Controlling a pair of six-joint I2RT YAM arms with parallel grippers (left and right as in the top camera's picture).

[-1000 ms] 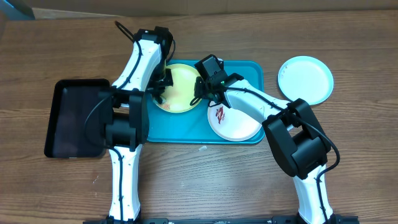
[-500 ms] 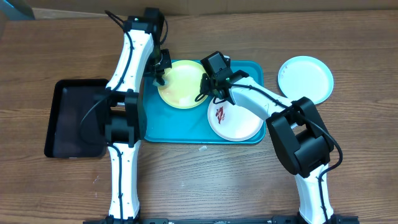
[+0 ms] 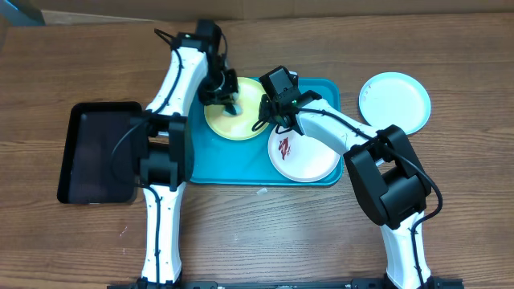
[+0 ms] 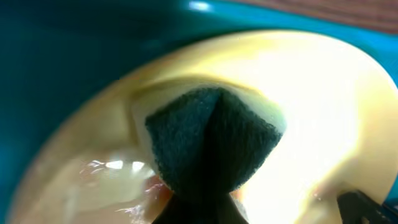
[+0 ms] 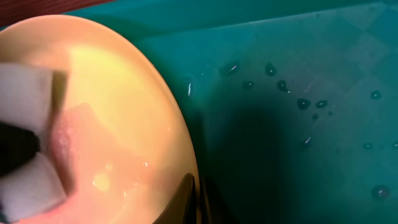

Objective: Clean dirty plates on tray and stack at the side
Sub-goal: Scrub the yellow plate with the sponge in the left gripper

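The yellow-green plate [image 3: 234,125] lies at the back left of the turquoise tray [image 3: 217,167]. My left gripper [image 3: 230,102] is shut on a dark-green sponge [image 4: 211,137] and presses it onto this plate [image 4: 323,118]. Wet pinkish smears show next to the sponge. My right gripper [image 3: 263,120] is shut on the plate's right rim [image 5: 186,180], and the sponge also shows in the right wrist view [image 5: 25,99]. The white plate [image 3: 312,163] with a dark-red smear [image 3: 283,147] lies on the tray's front right. The pale blue plate [image 3: 393,102] lies on the table right of the tray.
A black rectangular tray [image 3: 96,152] lies left of the turquoise tray. Water droplets dot the turquoise tray floor [image 5: 298,99]. Both arms cross over the tray's middle and back. The wooden table [image 3: 321,233] surrounds everything.
My left gripper moved right from the plate's left edge onto the plate with the sponge. The plate shifted slightly toward the back. The right gripper kept its hold on the rim.
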